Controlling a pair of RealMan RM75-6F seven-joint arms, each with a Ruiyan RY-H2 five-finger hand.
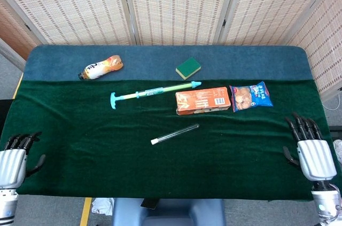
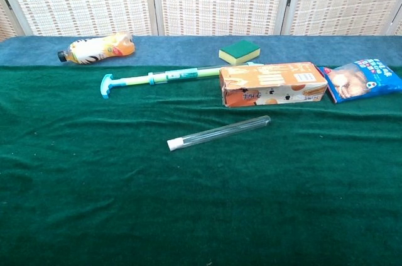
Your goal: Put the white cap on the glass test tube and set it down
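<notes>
My left hand (image 1: 12, 163): ribbed silver-grey back plate, black fingers (image 1: 19, 140), white wrist segment below. My right hand (image 1: 312, 154): same silver ribbed shell, black fingers (image 1: 302, 125), white-grey wrist.
</notes>
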